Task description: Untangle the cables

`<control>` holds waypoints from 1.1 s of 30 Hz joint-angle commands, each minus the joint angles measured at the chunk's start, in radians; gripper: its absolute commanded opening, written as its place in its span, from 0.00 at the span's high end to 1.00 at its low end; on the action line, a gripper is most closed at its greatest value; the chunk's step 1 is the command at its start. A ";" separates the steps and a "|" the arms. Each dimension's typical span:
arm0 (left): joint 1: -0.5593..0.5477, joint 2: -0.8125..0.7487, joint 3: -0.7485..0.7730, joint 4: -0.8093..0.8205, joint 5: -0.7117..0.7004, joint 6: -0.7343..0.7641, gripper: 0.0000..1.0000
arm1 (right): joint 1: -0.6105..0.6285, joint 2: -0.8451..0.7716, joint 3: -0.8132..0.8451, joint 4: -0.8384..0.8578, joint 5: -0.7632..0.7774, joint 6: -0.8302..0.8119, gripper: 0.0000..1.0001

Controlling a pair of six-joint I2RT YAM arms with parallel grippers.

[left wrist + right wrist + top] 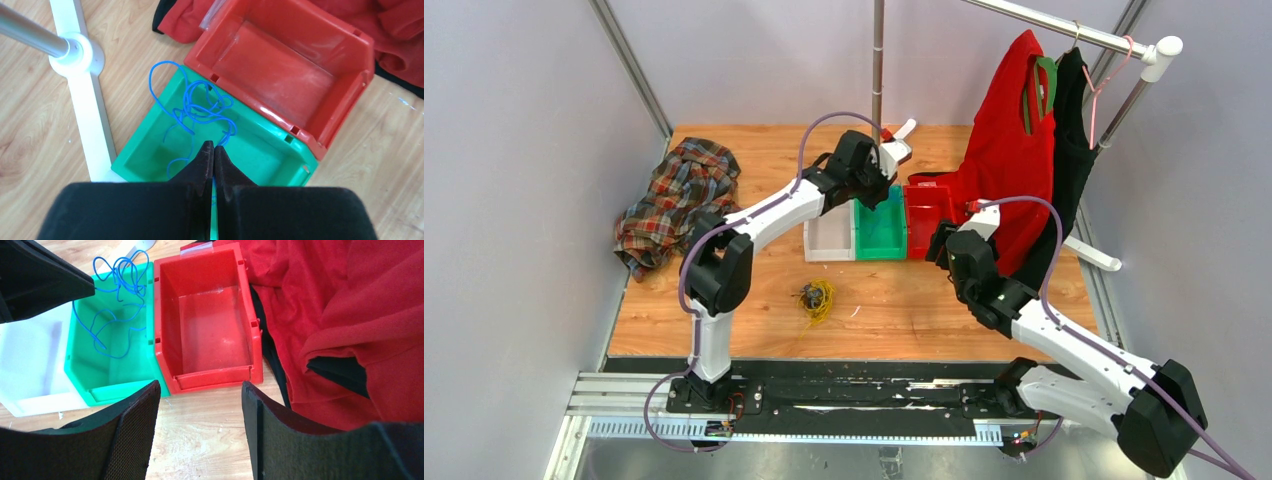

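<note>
A thin blue cable (200, 107) hangs in loops over and into the green bin (280, 150); it also shows in the right wrist view (117, 280). My left gripper (214, 145) is above that bin with its jaws pressed together, and a bit of blue wire shows in the gap between them. A small tangle of yellow and black cables (816, 300) lies on the table in front of the bins. My right gripper (200, 390) is open and empty, above bare wood in front of the red bin (165, 330).
A white bin (829, 240), the green bin (882, 235) and the empty red bin (922, 215) stand in a row. A plaid shirt (674, 200) lies at the far left. A red garment (1009, 150) and a black one (1069, 150) hang on a rack at the right, whose white foot (90, 100) lies beside the green bin.
</note>
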 commanded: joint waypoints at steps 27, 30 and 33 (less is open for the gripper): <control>0.161 -0.507 -0.364 -0.666 0.256 0.522 0.12 | 0.006 0.116 0.067 0.002 -0.209 0.009 0.41; 0.162 -0.568 -0.471 -0.670 0.297 0.546 0.15 | 0.042 0.148 0.074 0.014 -0.211 0.009 0.43; 0.162 -0.565 -0.503 -0.670 0.339 0.537 0.21 | 0.072 0.173 0.088 0.013 -0.212 0.011 0.44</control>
